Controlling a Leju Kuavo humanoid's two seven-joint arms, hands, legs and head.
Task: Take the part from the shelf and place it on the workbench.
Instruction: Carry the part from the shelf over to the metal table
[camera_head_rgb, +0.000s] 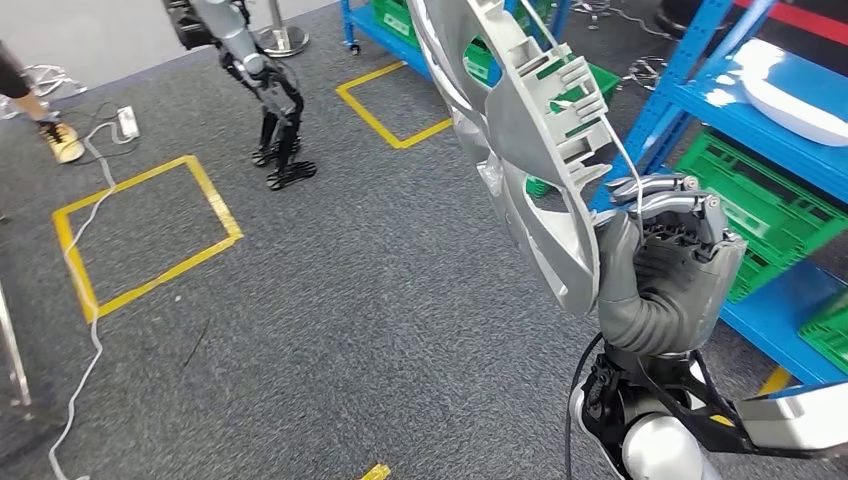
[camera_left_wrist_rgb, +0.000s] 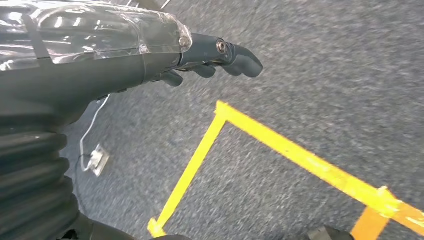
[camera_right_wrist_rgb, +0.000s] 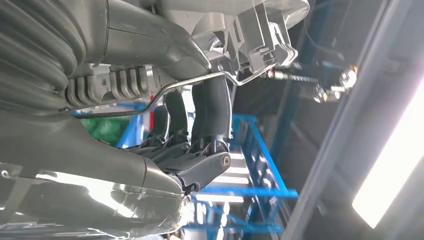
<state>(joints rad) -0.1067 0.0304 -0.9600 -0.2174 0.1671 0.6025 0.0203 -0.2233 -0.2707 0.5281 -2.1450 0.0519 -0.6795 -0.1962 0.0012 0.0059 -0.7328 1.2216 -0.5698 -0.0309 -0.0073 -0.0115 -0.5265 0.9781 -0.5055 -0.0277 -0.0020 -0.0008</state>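
Head view looks down on a grey carpet floor. At right, the right hand is raised, its fingers wrapped over the lower edge of the part, a long grey plastic moulding with ribs, clips and a thin wire bracket. The part stands up out of the hand and leans toward the top of the picture, held in the air in front of the blue shelf. Green crates sit on the shelf's lower level and a white piece lies on a higher level. Two squares of yellow tape mark the floor, one at left and one further off by the shelf. A white cable runs across the left square to a power strip. Another robot's legs stand beyond the squares, and a person's shoe shows at the left edge.

Right wrist view shows the right hand from close behind, dark fingers pressed up against the part, with the thumb on its other side and the wire bracket crossing between.

Left wrist view shows the left hand hanging above the floor and yellow tape; its fingers are stretched out, slightly apart, holding nothing.
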